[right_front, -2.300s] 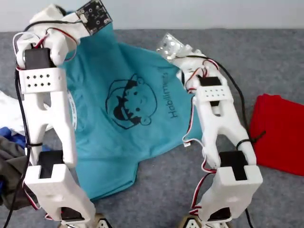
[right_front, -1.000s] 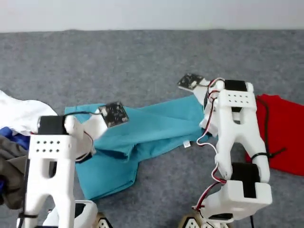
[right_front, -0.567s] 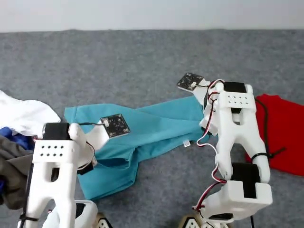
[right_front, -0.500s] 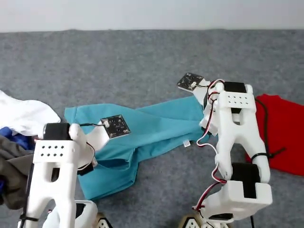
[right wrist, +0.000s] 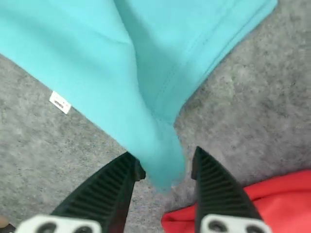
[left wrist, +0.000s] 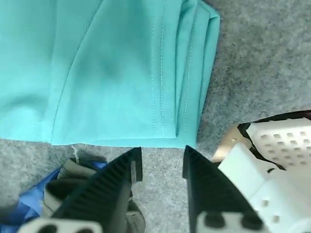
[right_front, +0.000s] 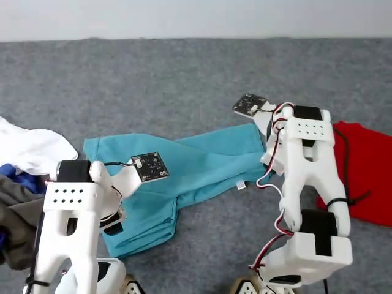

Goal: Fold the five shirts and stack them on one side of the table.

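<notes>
A teal shirt (right_front: pixel 196 162) lies folded in a long band across the middle of the grey table. My left arm (right_front: pixel 73 202) stands over its near left end. In the left wrist view my left gripper (left wrist: pixel 162 162) is open just off the shirt's folded hem (left wrist: pixel 165 97), with bare table between its fingers. My right arm (right_front: pixel 306 153) stands at the shirt's right end. There my right gripper (right wrist: pixel 165 170) is open, and a bunched corner of the teal shirt (right wrist: pixel 97 58) lies between its fingers.
A folded red shirt (right_front: pixel 361 171) lies at the right edge, close to the right gripper, and its edge (right wrist: pixel 252 204) shows in the right wrist view. A white shirt (right_front: pixel 30 147) and a heap of blue and grey clothes (right_front: pixel 15 196) lie at the left edge.
The teal shirt, spread out flat before, now lies folded over. The left arm drew back toward the near edge and off the shirt. The right arm shifted slightly right.
</notes>
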